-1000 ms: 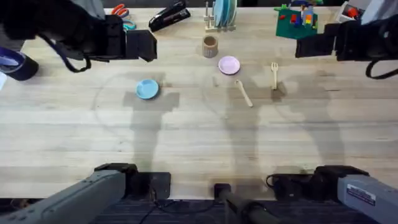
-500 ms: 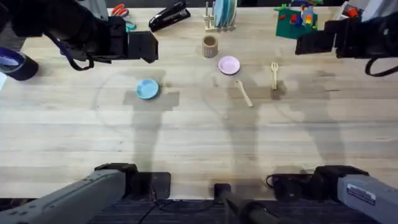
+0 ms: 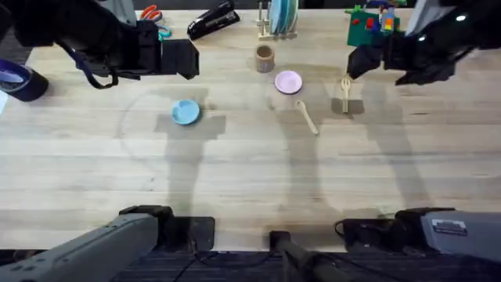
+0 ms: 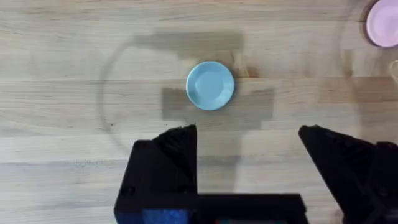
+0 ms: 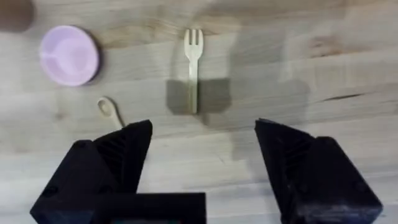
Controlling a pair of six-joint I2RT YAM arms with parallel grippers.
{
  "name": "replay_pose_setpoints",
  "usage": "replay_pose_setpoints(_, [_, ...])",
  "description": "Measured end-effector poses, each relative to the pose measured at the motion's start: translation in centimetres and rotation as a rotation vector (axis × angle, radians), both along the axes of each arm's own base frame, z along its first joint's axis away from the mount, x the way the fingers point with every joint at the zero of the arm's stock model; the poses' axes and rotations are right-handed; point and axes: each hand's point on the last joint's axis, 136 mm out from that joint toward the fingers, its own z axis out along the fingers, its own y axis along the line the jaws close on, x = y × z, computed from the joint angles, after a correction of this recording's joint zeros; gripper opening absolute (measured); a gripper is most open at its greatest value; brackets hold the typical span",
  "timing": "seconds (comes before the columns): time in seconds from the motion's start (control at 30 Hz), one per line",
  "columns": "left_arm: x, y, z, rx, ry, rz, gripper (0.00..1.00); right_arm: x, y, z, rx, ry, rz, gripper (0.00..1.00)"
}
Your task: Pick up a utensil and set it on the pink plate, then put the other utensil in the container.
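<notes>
The pale wooden fork (image 3: 345,93) lies on the table right of the pink plate (image 3: 288,81), tines pointing away from the arms' bases; it also appears as the fork (image 5: 193,67) beside the plate (image 5: 69,55) in the right wrist view. The wooden spoon (image 3: 307,117) lies slanted just in front of the plate, its bowl end (image 5: 107,107) visible past my right gripper's left finger. The brown cup (image 3: 264,57) stands behind and left of the plate. My right gripper (image 5: 202,146) hovers open above the fork's near end, empty. My left gripper (image 4: 247,149) hangs open above the table near the blue plate (image 4: 210,85).
A blue plate (image 3: 185,112) sits left of centre. Along the far edge are a stapler (image 3: 213,19), scissors (image 3: 153,14), a rack of blue plates (image 3: 279,17) and a green plate of bricks (image 3: 373,25). A dark tape roll (image 3: 17,80) lies at the left edge.
My right arm has swung left and toward the fork, coming lower but still well above the table. The left arm and all objects stay put.
</notes>
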Motion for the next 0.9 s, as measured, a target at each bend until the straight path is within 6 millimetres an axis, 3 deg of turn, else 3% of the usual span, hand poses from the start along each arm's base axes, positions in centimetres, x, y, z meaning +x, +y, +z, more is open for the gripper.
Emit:
replay_pose_setpoints(0.03, [0.0, 0.0, 0.0, 0.000, -0.001, 0.000, 0.993, 0.5, 0.0, -2.3, 0.005, 0.065, -0.030, 0.995])
replay_pose_setpoints(0.13, [0.2, 0.0, 0.1, -0.001, -0.008, 0.000, 0.993, 0.9, 0.1, -4.6, 0.010, 0.125, -0.044, 0.995])
replay_pose_setpoints(0.47, [1.1, -0.1, 0.5, -0.007, -0.048, -0.004, 0.993, 1.3, 0.6, -10.4, 0.027, 0.266, -0.050, 0.992])
replay_pose_setpoints(0.6, [1.1, -0.2, 0.5, -0.009, -0.048, -0.005, 0.993, 1.7, 0.6, -11.5, 0.025, 0.278, -0.051, 0.992])
replay_pose_setpoints(0.9, [1.1, -0.3, 0.5, -0.013, -0.048, -0.007, 0.993, 4.1, 0.8, -11.3, 0.033, 0.190, -0.063, 0.957])
